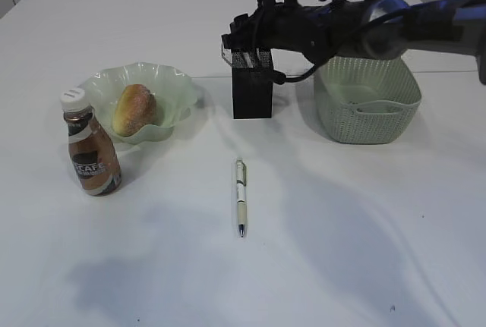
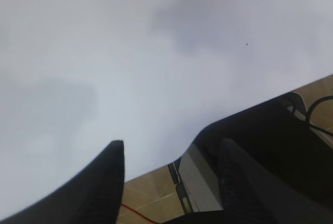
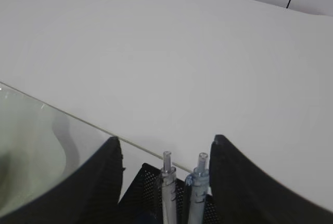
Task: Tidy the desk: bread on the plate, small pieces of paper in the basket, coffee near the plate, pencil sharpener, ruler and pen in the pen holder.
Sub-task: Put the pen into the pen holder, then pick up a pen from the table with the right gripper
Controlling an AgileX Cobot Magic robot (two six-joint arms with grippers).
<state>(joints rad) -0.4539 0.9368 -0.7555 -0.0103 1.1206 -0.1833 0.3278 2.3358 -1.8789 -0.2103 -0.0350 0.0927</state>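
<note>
**Dropping stationery into the pen holder, one pen still on the desk**

The step in hand looks like stocking the pen holder (image 1: pixel 252 84), the black mesh box at upper centre of the exterior view. The right gripper (image 1: pixel 247 48) hangs directly over its mouth, the arm reaching in from the upper right across the basket (image 1: pixel 368 103). In the right wrist view its jaws stand wide apart with nothing between them, and two clear pens (image 3: pixel 182 193) stand upright in the box just below.

A pen (image 1: pixel 240 196) lies loose at centre frame, well apart from the box, so the next move likely calls for lifting clear and coming down toward it.

The left gripper (image 2: pixel 171 182) is seen only in its own wrist view, jaws apart and empty, over bare desk (image 1: pixel 364 251) near its edge.

At left, the bread (image 1: pixel 134 109) sits on the plate (image 1: pixel 171 84), with the coffee (image 1: pixel 90 152) just beside.
</note>
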